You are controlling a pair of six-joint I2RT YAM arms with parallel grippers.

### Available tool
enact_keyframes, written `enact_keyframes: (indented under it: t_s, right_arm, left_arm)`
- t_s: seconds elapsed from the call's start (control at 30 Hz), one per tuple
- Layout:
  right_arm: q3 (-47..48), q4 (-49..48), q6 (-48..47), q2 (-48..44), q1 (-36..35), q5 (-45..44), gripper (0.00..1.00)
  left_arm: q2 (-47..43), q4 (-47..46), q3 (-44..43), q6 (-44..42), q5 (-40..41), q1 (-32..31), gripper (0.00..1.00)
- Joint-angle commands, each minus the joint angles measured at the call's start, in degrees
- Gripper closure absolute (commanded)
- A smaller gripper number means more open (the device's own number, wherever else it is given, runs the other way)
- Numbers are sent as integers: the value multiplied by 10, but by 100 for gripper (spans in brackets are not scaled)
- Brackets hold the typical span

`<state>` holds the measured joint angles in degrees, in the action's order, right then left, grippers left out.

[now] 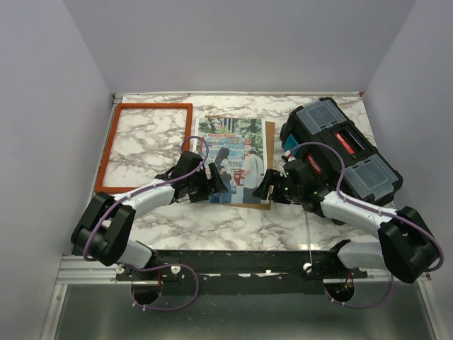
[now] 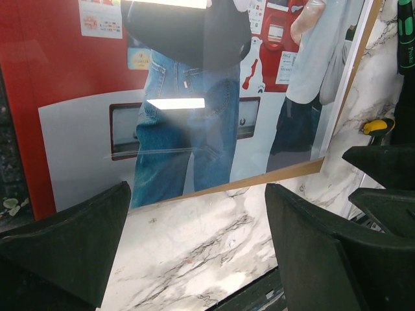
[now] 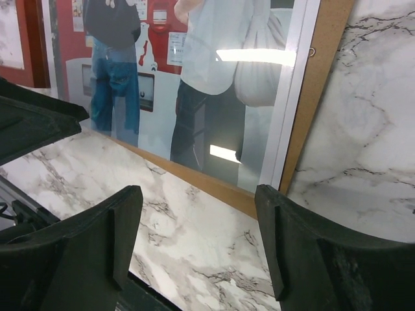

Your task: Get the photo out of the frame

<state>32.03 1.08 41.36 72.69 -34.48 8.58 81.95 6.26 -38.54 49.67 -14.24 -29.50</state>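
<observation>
The orange-red frame (image 1: 154,106) lies flat at the far left of the table, with bare marble showing through it. The photo (image 1: 237,142) lies apart from it in the middle, on its brown board (image 1: 269,166). My left gripper (image 1: 216,188) is open and empty at the photo's near left edge. In the left wrist view the photo (image 2: 181,97) and board edge (image 2: 272,176) lie just beyond the open gripper (image 2: 198,240). My right gripper (image 1: 267,188) is open and empty at the board's near right corner. The right wrist view shows the photo (image 3: 194,84) and board (image 3: 321,84) beyond that gripper (image 3: 198,240).
A black toolbox (image 1: 340,152) with clear-lidded compartments stands at the right, close behind my right arm. A yellow-handled tool (image 2: 379,125) lies beside it. White walls close in the table on the left, back and right. The table's near edge runs some way behind both grippers.
</observation>
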Motion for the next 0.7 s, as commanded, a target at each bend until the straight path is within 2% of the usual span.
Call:
enact_keyframes:
  t_s: [0.0,0.47,0.67]
  right_arm:
    - [-8,15,-1,-6,-3,-21,27]
    - [14,4,-14,66,-1,-43,30]
    - [10,0,-12,69,-1,-46,30]
  left_arm:
    - [-8,46,-4,-19,20,-4,11]
    - [1,48,-3,-17,21,-4,11]
    - [8,50,-4,-17,22,-4,11]
